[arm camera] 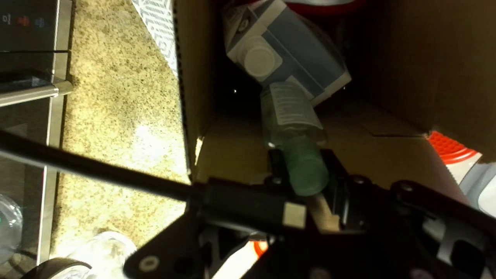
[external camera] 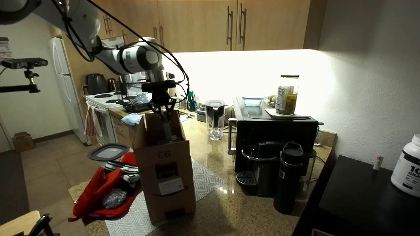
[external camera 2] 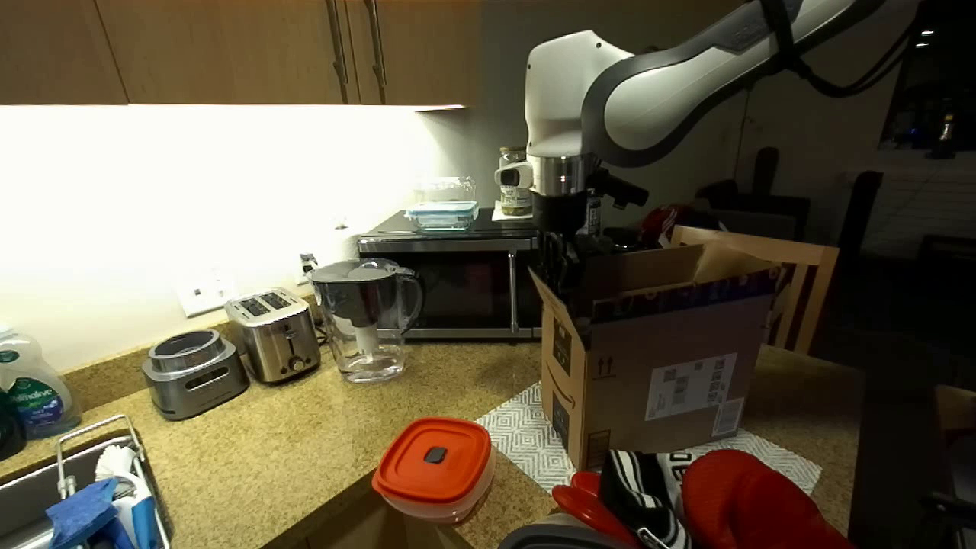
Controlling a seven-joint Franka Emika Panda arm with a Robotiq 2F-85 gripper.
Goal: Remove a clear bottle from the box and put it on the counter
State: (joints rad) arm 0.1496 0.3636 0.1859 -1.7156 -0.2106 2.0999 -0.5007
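The brown cardboard box [external camera: 165, 200] stands open-topped on a patterned mat; it also shows with its white label in an exterior view [external camera 2: 625, 412]. The clear bottle with a green cap [arm camera: 290, 112] shows in the wrist view, cap toward the camera. My gripper [arm camera: 303, 161] has its fingers on both sides of the cap and is shut on it. In an exterior view the gripper [external camera: 166, 118] is at the box mouth, with the bottle [external camera: 168, 131] hanging below it inside the box. In another exterior view the box hides the bottle. The speckled counter [external camera 2: 297, 450] surrounds the mat.
A blue and white carton [arm camera: 302, 50] lies in the box beside the bottle. A water pitcher [external camera: 215, 121] and a black oven [external camera: 275, 131] stand behind. A black coffee machine [external camera: 265, 180], red mitts [external camera: 98, 196] and a red-lidded container [external camera 2: 435, 465] are around the box.
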